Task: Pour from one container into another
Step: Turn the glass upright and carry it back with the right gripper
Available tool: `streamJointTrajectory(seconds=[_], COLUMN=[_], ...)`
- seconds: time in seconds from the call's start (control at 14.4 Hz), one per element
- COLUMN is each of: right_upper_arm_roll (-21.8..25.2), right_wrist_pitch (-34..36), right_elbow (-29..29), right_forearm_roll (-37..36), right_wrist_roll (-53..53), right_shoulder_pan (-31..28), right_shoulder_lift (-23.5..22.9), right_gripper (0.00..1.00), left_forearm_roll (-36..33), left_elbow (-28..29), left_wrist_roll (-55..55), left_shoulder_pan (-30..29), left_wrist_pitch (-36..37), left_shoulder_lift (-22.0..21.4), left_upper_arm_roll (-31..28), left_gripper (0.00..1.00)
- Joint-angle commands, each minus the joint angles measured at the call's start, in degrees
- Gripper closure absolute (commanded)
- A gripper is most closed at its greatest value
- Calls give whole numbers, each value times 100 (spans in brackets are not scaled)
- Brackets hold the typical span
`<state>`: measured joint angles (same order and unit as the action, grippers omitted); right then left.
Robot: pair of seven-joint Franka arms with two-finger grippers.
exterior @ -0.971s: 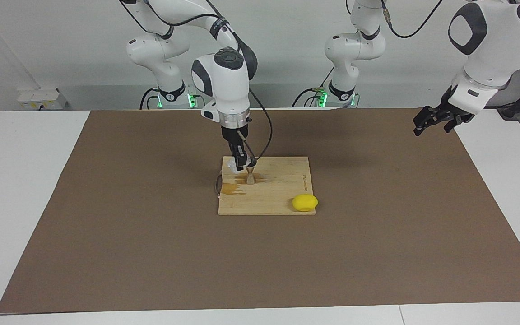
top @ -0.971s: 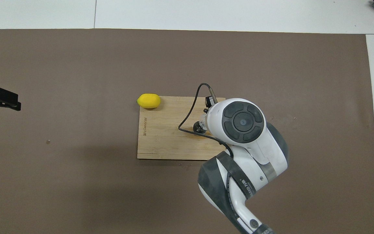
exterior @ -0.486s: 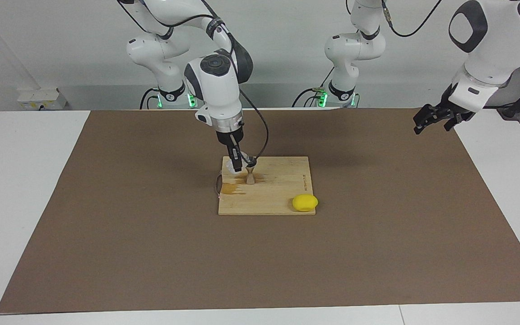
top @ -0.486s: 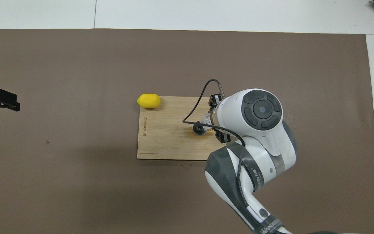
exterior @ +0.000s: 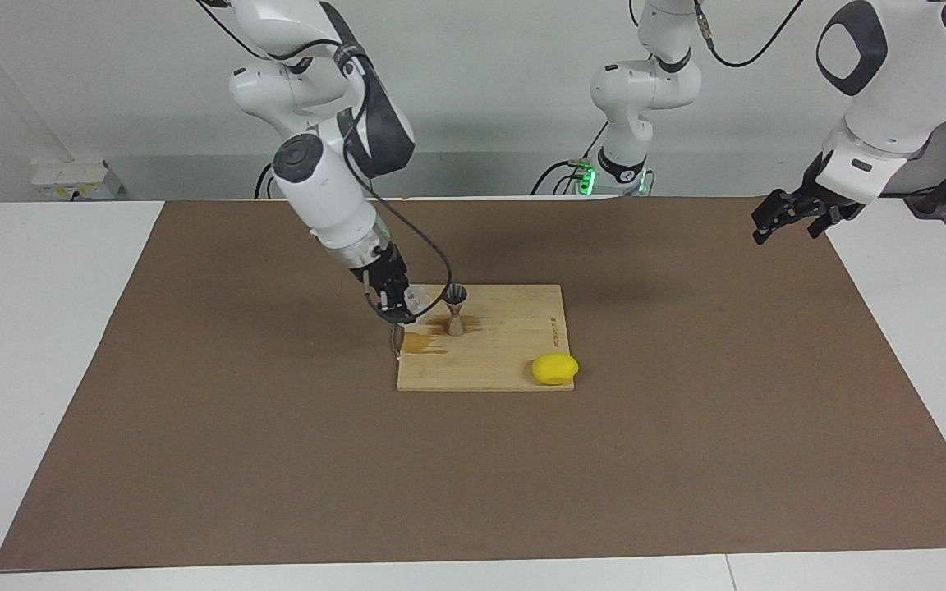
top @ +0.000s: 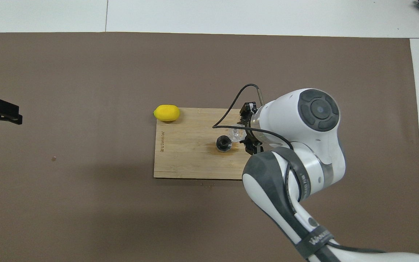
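Glass tumbler [exterior: 415, 300] clamped in right fingers [exterior: 397, 305], tipped beside jigger [exterior: 456, 309]; best tilted slowly over its mouth; left fingers [exterior: 787, 218] spread, waiting.

Both arms: glossy white shells w/ dark grey joint bands and round dark grey end caps. Right arm's [exterior: 333, 197] wrist cap has a four-segment button ring around a small centre dot; silver collar below it, then black gripper hardware. Thin black cable loops from that wrist. Grey forearm band carries white lettering, unreadable. Left arm [exterior: 875, 90]: same white/grey build, black cable up top. Green lights at the bases.
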<state>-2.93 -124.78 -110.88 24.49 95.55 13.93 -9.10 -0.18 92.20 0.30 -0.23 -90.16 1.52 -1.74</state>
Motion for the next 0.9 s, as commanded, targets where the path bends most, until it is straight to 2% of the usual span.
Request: streamJointTrajectory(seconds=[0.0, 0.35, 0.62, 0.83], right_upper_arm_roll=[-58, -58, -67, -58], right_wrist_pitch=[-55, 6, 155, 270], right_elbow=[-293, -496, -584, -601], right_forearm_roll=[731, 1970, 2286, 2350], right_wrist_roll=[-378, -1748, -2566, -2901], right_shoulder_pan=[-573, -1594, -2129, -2298], right_shoulder_lift=[14, -329, -540, -646], right_gripper=[100, 100, 100, 100], left_forearm_roll=[36, 36, 53, 53], left_elbow=[61, 79, 79, 70], left_wrist_roll=[93, 110, 128, 137], left_shoulder_pan=[67, 67, 163, 163], left_wrist_pitch=[-10, -2, 7, -2], left_shoulder_lift=[-99, -99, -99, -99], left_upper_arm_roll=[-45, -37, -19, -19], left_gripper=[0, 0, 0, 0])
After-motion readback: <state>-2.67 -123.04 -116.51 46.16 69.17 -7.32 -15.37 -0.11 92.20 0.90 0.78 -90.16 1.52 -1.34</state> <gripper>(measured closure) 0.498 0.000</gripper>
